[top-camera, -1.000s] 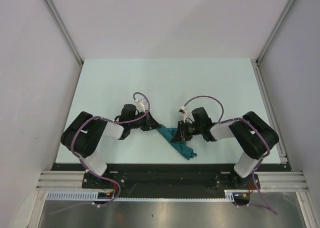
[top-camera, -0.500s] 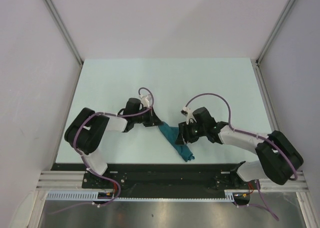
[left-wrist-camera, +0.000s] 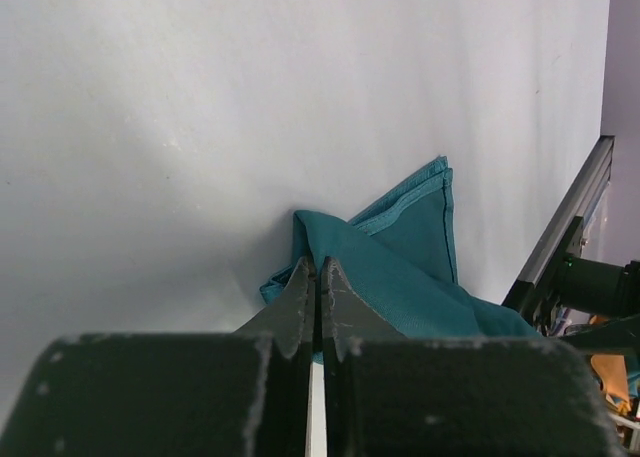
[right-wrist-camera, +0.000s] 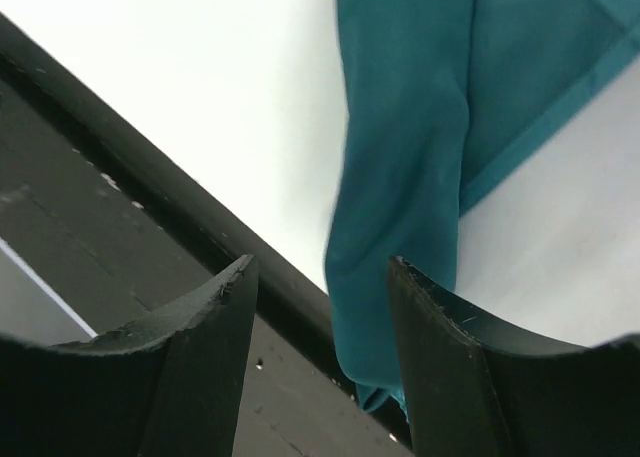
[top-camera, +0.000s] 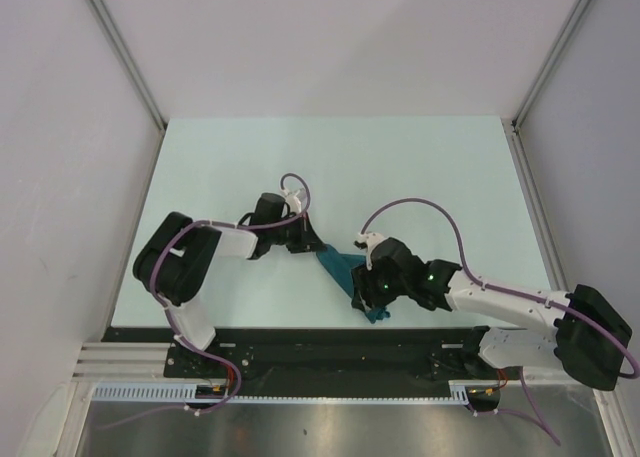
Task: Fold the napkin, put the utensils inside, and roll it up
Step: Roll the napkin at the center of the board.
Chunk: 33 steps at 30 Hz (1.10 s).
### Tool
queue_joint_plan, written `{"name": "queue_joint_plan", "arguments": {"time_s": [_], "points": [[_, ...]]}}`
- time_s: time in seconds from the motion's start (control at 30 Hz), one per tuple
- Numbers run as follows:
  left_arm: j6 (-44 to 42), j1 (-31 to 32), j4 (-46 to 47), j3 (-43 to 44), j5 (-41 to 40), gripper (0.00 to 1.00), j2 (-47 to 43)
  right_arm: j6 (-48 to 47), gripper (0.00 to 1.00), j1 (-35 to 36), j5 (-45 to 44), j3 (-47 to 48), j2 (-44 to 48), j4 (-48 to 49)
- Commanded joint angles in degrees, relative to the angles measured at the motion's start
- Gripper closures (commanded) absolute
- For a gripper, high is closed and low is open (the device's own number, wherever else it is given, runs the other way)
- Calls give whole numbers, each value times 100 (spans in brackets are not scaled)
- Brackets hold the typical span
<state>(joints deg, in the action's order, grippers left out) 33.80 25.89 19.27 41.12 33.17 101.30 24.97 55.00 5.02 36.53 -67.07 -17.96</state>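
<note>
The napkin (top-camera: 338,269) lies on the table (top-camera: 400,167) near its near edge, between the two arms. It is bunched into a narrow diagonal strip. The strip runs from a far-left end down to a near-right end that nearly reaches the black rail (top-camera: 330,339).

Left gripper (top-camera: 311,249):
- Position: at the far-left end of the strip.
- State: fingers (left-wrist-camera: 292,299) pressed together, with only a hairline gap showing in the left wrist view.
- Contact: the napkin (left-wrist-camera: 400,267) rises to a peak at the fingertips, so its end is pinched between them.
- A hemmed corner of the cloth lies flat on the table (left-wrist-camera: 200,127) just beyond that peak.

Right gripper (top-camera: 362,297):
- Position: over the near-right part of the strip, close to the table edge.
- State: fingers (right-wrist-camera: 225,307) held wide apart, one on each side of the cloth.
- Contact: the right wrist view shows the napkin (right-wrist-camera: 400,207) as a thick fold running between the fingertips of the right gripper (right-wrist-camera: 320,267). Whether the pads touch the cloth cannot be told.
- Below the fold, the white table (right-wrist-camera: 200,77) ends at the rail (right-wrist-camera: 100,177), and the tip of the cloth lies just short of that rail.

The right arm is stretched low across the near side of the table. The left arm is bent, with its wrist pointing right toward the cloth.
</note>
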Motion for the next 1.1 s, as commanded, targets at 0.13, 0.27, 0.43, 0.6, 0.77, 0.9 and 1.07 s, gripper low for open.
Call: {"name": "queue_joint_plan", "arguments": {"time_s": [0.13,0.27,0.43,0.6,0.77,0.9,1.07], "points": [[-198,13,-72,335,-197,100,162,605,41,37,-423,-436,255,-358],[-190,13,-90,414,-197,100,233,745,41,46,-352,-665,291,-244],[-190,13,-107,475,-197,100,277,808,41,46,-335,-780,273,-164],[-286,13,-318,642,-223,100,382,527,40,72,-667,-332,352,-637],[-392,13,-502,739,-241,100,426,61,25,72,-1204,608,282,-1034],[-409,13,-529,757,-232,100,435,-396,22,81,-1450,1136,-16,-956],[-409,13,-573,766,-223,100,426,-976,23,90,-1539,1418,-842,-587]]}}
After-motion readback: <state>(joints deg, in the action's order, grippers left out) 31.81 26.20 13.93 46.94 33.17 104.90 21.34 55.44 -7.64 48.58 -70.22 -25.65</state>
